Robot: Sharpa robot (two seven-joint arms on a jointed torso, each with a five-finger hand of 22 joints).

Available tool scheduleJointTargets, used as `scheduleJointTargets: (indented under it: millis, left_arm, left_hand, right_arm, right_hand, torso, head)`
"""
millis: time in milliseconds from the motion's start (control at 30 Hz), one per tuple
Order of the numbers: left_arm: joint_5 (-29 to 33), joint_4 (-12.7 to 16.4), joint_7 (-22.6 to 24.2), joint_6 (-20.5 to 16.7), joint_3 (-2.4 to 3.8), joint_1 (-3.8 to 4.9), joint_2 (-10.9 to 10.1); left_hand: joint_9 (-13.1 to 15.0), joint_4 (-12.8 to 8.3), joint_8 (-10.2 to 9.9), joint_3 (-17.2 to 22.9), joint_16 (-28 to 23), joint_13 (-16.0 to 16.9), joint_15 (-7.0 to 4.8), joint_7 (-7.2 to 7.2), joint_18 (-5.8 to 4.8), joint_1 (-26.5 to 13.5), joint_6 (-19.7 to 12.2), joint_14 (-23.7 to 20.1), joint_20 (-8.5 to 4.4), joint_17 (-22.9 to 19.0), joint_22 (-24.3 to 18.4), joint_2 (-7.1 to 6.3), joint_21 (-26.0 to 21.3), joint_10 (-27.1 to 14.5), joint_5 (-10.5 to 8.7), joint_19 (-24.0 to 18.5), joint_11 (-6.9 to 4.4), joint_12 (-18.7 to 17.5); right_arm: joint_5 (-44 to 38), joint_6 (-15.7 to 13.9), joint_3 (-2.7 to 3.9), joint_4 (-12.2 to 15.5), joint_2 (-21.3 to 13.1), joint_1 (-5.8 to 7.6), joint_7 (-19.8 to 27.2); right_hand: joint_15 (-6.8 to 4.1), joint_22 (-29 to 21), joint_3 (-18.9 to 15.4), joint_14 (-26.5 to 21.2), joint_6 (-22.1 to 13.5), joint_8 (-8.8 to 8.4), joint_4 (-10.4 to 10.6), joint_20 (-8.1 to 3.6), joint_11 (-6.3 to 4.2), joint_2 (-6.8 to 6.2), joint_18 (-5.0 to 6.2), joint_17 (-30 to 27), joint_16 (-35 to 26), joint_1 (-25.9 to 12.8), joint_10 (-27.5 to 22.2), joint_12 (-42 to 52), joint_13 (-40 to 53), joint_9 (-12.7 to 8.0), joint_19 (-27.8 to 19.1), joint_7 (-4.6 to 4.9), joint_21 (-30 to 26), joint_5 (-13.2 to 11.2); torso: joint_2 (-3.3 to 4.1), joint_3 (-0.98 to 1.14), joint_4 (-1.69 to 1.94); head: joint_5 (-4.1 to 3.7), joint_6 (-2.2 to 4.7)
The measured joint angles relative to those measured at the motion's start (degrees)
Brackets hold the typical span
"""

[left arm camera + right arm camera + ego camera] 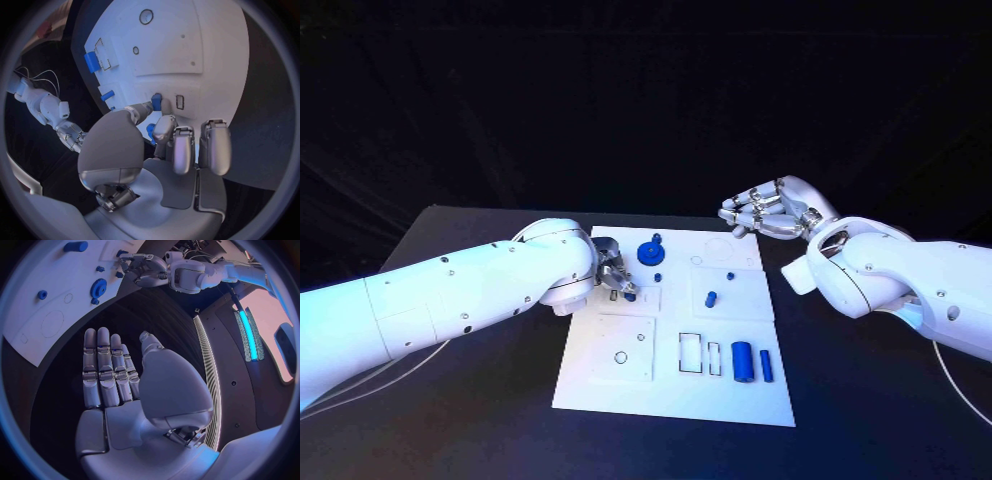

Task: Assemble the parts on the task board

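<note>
Left hand [159,150] working at board's left edge, pinching small blue part [156,101].
Fingers [164,127] are closed on the part, its long axis standing off the task board [733,400]; right hand [764,212] is hovering released, fingers apart, off worktop's far-right board corner, well apart.

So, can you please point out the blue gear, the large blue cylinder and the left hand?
blue gear [651,251], head view, its toothed top.
large blue cylinder [743,361], head view, middle of its side.
left hand [616,278], head view, its fingers over the board.
</note>
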Motion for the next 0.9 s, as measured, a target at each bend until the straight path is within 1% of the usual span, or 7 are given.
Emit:
scheduleJointTargets:
  millis: [67,267,467,667,767,833,900]
  left_arm:
    - [0.0,-0.1,-0.1,0.0,0.0,0.0,0.0]
    - [0.0,-0.3,-0.2,0.1,0.0,0.0,0.3]
    - [0.0,-0.5,-0.4,0.1,-0.03,-0.02,0.4]
    - [0.0,-0.9,-0.6,0.3,-0.05,-0.01,0.5]
    - [0.0,-1.0,-0.6,0.4,-0.05,-0.01,0.6]
    - [0.0,-1.1,-0.6,0.4,-0.06,-0.01,0.6]
    - [0.0,-1.2,-0.7,0.4,-0.06,-0.01,0.6]
  left_hand:
    - [0.0,0.2,0.0,-0.5,0.0,0.2,0.0,-0.5,0.0,0.0,0.5,0.0,-0.12,0.0,0.0,0.0,0.1,0.2,0.0,0.1,-0.22,0.0]
    - [0.0,0.9,0.0,-1.8,0.0,0.3,-0.2,-0.49,0.0,-0.3,0.9,-0.2,-0.2,0.0,0.0,0.29,0.2,0.2,0.0,0.2,-0.23,0.2]
    - [0.7,2.7,0.8,-6.7,0.0,0.7,-0.2,-1.94,0.0,-0.5,2.4,-0.2,-0.41,0.0,0.0,0.52,0.2,0.2,0.0,0.4,-0.25,0.5]
    - [0.7,4.4,0.6,-11.1,0.0,1.0,-0.2,-1.84,0.0,-0.5,2.6,-0.2,-0.33,0.0,0.0,0.55,0.4,0.2,0.04,0.5,-0.25,0.9]
    - [0.8,5.0,0.6,-13.2,0.0,1.1,-0.2,-1.83,0.01,-0.6,2.6,-0.2,-0.2,0.0,0.0,0.97,0.4,0.2,0.04,0.6,-0.25,0.9]
    - [0.9,5.2,0.6,-16.0,0.0,1.3,-0.32,-1.84,0.01,-0.5,2.6,-0.1,-0.2,0.0,0.0,1.42,0.4,0.2,0.04,0.6,-0.24,1.1]
    - [1.0,5.4,0.6,-18.5,0.0,1.4,-0.4,-1.84,0.01,-0.4,2.6,0.0,-0.35,0.0,0.0,2.57,0.4,0.4,0.04,0.8,-0.43,1.1]
  right_arm:
    - [0.1,0.0,0.0,0.0,0.0,0.0,0.0]
    - [0.3,0.0,-0.01,0.0,0.0,0.01,0.0]
    - [0.4,0.0,-0.01,0.1,0.0,0.01,0.0]
    - [0.5,0.0,-0.01,0.1,0.0,0.0,0.0]
    - [0.5,0.1,-0.01,0.1,0.0,-0.01,0.0]
    - [0.5,0.1,-0.01,0.1,0.0,0.0,0.0]
    - [0.4,0.1,-0.01,0.1,0.0,0.0,0.0]
  right_hand:
    - [0.0,0.0,0.0,0.0,0.0,0.0,0.0,0.0,0.0,0.0,0.0,0.0,0.0,0.0,0.0,0.0,0.0,0.0,0.0,0.0,0.0,0.0]
    - [0.0,-0.1,-0.2,0.0,0.0,0.0,-0.2,0.0,0.0,0.0,0.0,0.0,0.0,0.0,0.0,0.0,0.0,0.0,0.0,0.0,0.0,0.0]
    - [0.0,-0.1,-0.3,0.0,0.0,0.0,0.0,0.0,0.0,0.0,0.0,0.0,0.0,0.0,0.0,0.0,0.0,0.0,0.0,0.0,0.0,0.0]
    - [0.16,-0.2,-0.4,-0.2,0.0,0.0,0.1,0.0,0.0,0.11,0.0,0.0,-0.2,-0.2,0.0,0.0,0.0,0.0,0.0,0.0,0.0,0.2]
    - [0.3,-0.4,-1.0,-0.3,0.0,0.0,0.0,0.0,0.12,0.01,0.0,0.0,-0.3,-0.5,-0.1,0.0,0.0,0.0,0.0,0.05,-0.3,0.2]
    - [0.21,-0.5,-1.0,-0.6,-0.2,0.0,-0.1,0.21,0.31,0.01,0.0,0.0,-0.6,-0.5,-0.3,0.0,0.0,-0.1,-0.2,0.2,-0.4,0.2]
    - [0.21,-0.6,-1.4,-0.6,-0.2,0.0,-0.1,0.21,0.31,0.01,0.0,-0.1,-0.6,-0.5,-0.3,0.0,0.0,-0.1,-0.2,0.2,-0.5,0.2]
  torso:
    - [0.0,0.0,0.01]
    - [0.0,0.02,0.05]
    - [0.01,0.02,0.07]
    - [0.01,0.02,0.06]
    - [0.01,0.02,0.06]
    - [0.01,0.02,0.05]
    - [0.01,0.02,0.05]
  head:
    - [-0.05,-0.05]
    - [-0.15,-0.12]
    - [-0.26,-0.12]
    - [-0.28,-0.14]
    - [-0.29,-0.15]
    - [-0.31,-0.15]
    - [-0.32,-0.15]
